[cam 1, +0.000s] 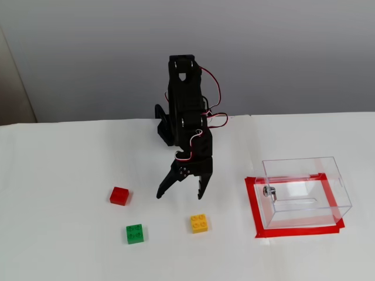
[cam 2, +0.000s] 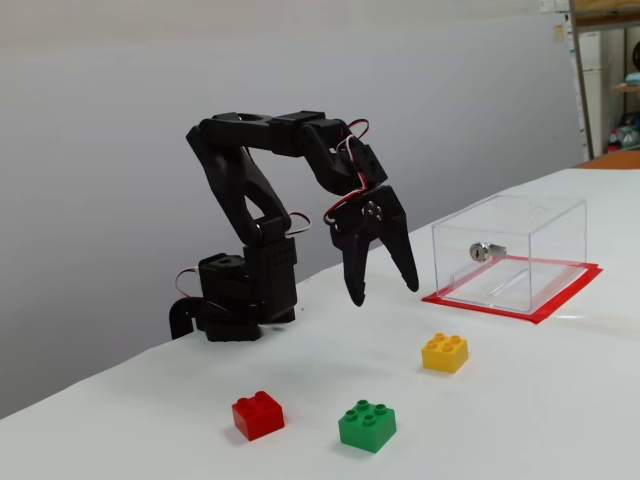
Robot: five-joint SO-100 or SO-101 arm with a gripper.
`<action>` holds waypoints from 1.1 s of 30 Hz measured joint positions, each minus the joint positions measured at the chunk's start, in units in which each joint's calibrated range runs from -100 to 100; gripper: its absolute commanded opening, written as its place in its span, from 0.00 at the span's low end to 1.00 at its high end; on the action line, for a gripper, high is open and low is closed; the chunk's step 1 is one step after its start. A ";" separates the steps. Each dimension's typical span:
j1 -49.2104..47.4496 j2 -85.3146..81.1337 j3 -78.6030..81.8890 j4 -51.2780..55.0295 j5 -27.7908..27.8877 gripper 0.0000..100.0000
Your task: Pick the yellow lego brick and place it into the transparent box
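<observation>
The yellow lego brick (cam 1: 199,223) (cam 2: 445,352) lies on the white table, studs up. My black gripper (cam 1: 180,194) (cam 2: 384,294) hangs above the table behind the brick, fingers pointing down, open and empty. It stands clear of the brick, a little to the left of it in both fixed views. The transparent box (cam 1: 305,190) (cam 2: 510,250) stands to the right on a red taped rectangle, with a small metal knob (cam 1: 268,191) (cam 2: 481,251) on one wall. The box looks empty.
A green studded brick (cam 1: 135,233) (cam 2: 367,425) and a red brick (cam 1: 119,195) (cam 2: 258,414) lie left of the yellow one. The arm's base (cam 2: 235,300) sits at the back of the table by a grey wall.
</observation>
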 measured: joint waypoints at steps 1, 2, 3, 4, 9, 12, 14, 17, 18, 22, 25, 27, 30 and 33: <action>-0.53 1.61 -1.06 0.00 0.00 0.46; -0.75 3.21 -2.03 0.00 0.00 0.46; -0.85 4.82 -2.91 0.00 0.00 0.46; -0.85 6.43 -3.80 0.00 0.00 0.46; -0.75 14.29 -9.18 0.00 0.00 0.46; -1.07 18.86 -12.89 0.00 0.00 0.46; -1.28 21.31 -15.27 -0.34 0.00 0.45; -1.60 25.03 -18.18 -0.34 0.00 0.45; -2.14 26.13 -18.98 -0.34 0.00 0.45; -5.13 30.53 -21.18 -0.34 -0.10 0.45; -7.16 31.80 -22.24 -0.34 -0.10 0.45; -7.80 32.22 -22.51 -0.34 -0.15 0.45; -8.01 32.90 -22.51 -0.34 -0.15 0.45; -7.91 32.90 -22.51 -0.34 -0.15 0.45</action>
